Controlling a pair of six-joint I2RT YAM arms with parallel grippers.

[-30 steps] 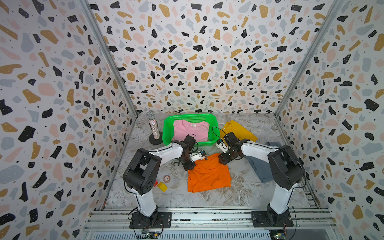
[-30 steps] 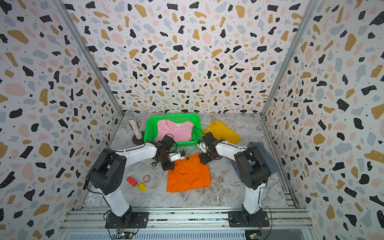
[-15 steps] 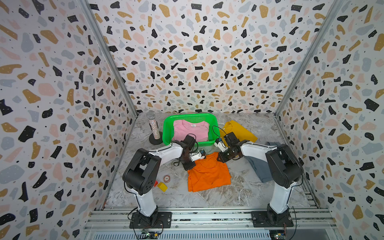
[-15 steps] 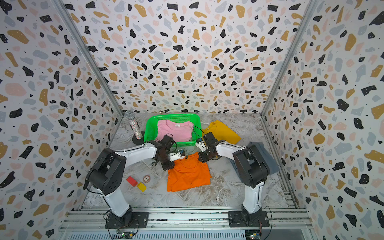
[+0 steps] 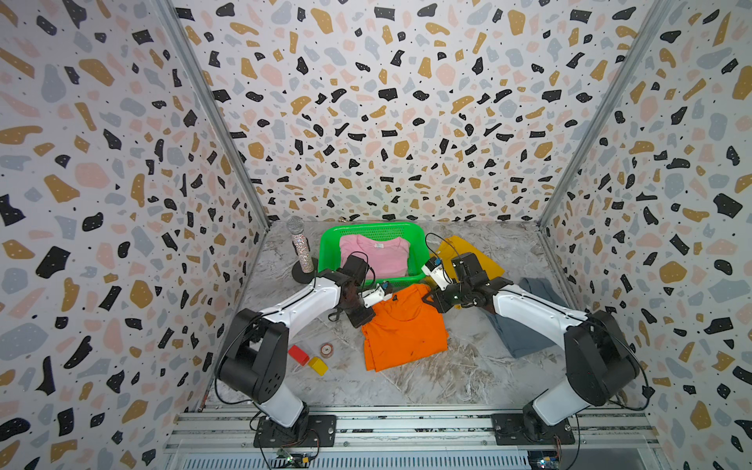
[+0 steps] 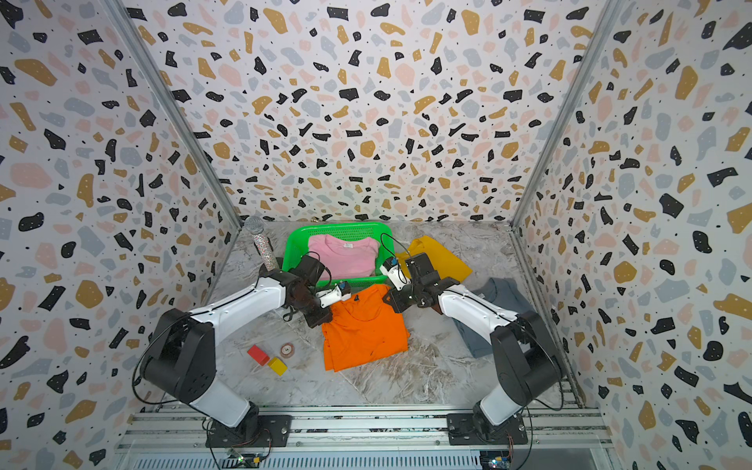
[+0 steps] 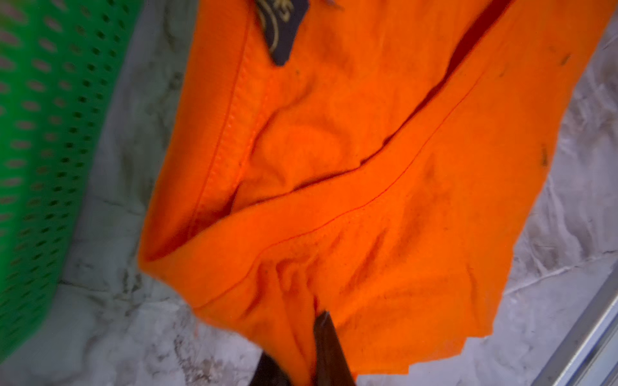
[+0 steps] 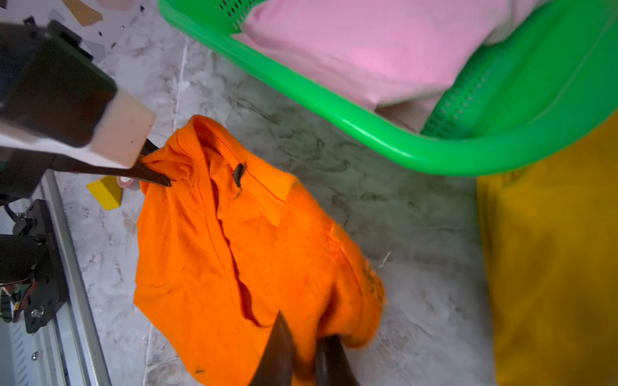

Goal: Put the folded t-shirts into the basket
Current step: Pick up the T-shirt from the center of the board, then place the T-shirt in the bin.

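Now | left gripper (image 8: 157, 167) + right gripper (image 8: 304, 334) each clamped on orange tee (image 5: 405, 333) far corners; two-point hold should keep fold | tee mostly on table (image 5: 468, 366), just before basket (image 5: 330, 252) | pink tee (image 5: 376, 258) inside

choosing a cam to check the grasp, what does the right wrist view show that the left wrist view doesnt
Right wrist only: the pink t-shirt inside the basket, the mustard t-shirt, a yellow block, the right gripper shut on the orange t-shirt. Left wrist only: gold lettering on the shirt's dark label. Both: the orange t-shirt, the left gripper pinching it, the basket, the marble table.
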